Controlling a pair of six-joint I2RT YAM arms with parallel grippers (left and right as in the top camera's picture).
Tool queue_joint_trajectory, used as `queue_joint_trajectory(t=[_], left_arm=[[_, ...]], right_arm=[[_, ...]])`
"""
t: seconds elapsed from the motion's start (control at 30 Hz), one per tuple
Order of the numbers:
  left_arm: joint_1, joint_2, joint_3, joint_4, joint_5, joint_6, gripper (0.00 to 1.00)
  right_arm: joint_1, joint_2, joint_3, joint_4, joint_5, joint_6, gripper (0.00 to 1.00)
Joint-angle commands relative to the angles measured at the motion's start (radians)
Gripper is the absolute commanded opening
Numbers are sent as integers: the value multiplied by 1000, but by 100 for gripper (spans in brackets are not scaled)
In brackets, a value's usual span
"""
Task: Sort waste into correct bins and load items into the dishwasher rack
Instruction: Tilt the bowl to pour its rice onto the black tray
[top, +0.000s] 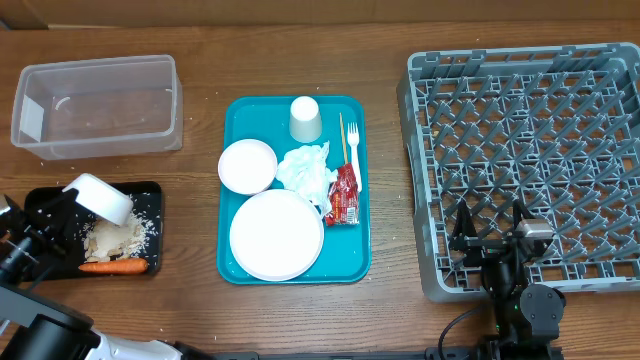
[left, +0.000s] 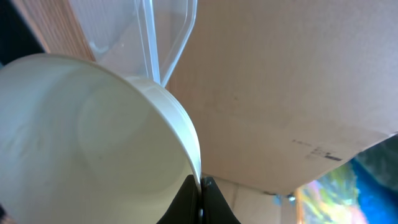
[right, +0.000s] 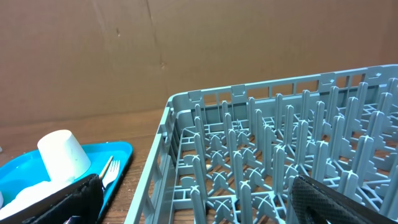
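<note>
A brown wooden worktop (top: 200, 30) is seen, backed by a cardboard wall (right: 186, 50). A teal tray (top: 345, 255) lies at its middle. Left of the teal tray, a white bowl (top: 100, 197) is pinched by its rim in the clenched left end effector (left: 200, 202) and held tilted above a black tray (top: 150, 200), in which food scraps (top: 120, 238) and a carrot (top: 112, 266) lie. Right of the teal tray, the dishwasher rack (top: 520, 120) is set; the right end effector (top: 490, 235) is held released, jaws wide, over the rack's near corner closest to the teal tray. Both arms are extended in from the near edge of the worktop.
</note>
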Motion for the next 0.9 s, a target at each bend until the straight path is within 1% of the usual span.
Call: queue_joint_trajectory(t=[0.0,0.13,0.27,0.37,0.43,0.5,0.57,0.63,0.67,0.7,0.77,0.8,0.83,0.87], left_arm=[[6,11,-3,-31,13,5,4],[5,11,-3,-40,14,42,4],[5,11,-3,-57,12,112,4],[5,11,-3,-39,12,120,4],[5,11,-3,-8,54,121,4],[4,11,-3,-9,137,154,4],[0,11,-3,-11,154,151,4],[-2,11,-3,-49,154,156,4],[-1,11,-3,-47,154,175,4],[0,11,-3,-1,140,178,4],[0,11,-3,40,101,128,4],[-2,11,-3,17,101,125,4],[-3,11,-3,-5,132,162,4],[-3,11,-3,11,157,195,4]], right_arm=[[-7,-8,-10,6,7,3,100],[-7,-8,-10,6,7,3,100],[-7,-8,-10,6,7,3,100],[-7,-8,-10,6,7,3,100],[-7,-8,-10,6,7,3,100],[-7,-8,-10,7,7,3,100],[-7,-8,-10,6,7,3,100],[-7,-8,-10,6,7,3,100],[-7,-8,-10,7,7,3,100],[-7,-8,-10,6,7,3,100],[-7,-8,-10,6,7,3,100],[-7,-8,-10,7,7,3,100],[-7,-8,-10,6,7,3,100],[-7,-8,-10,6,7,3,100]])
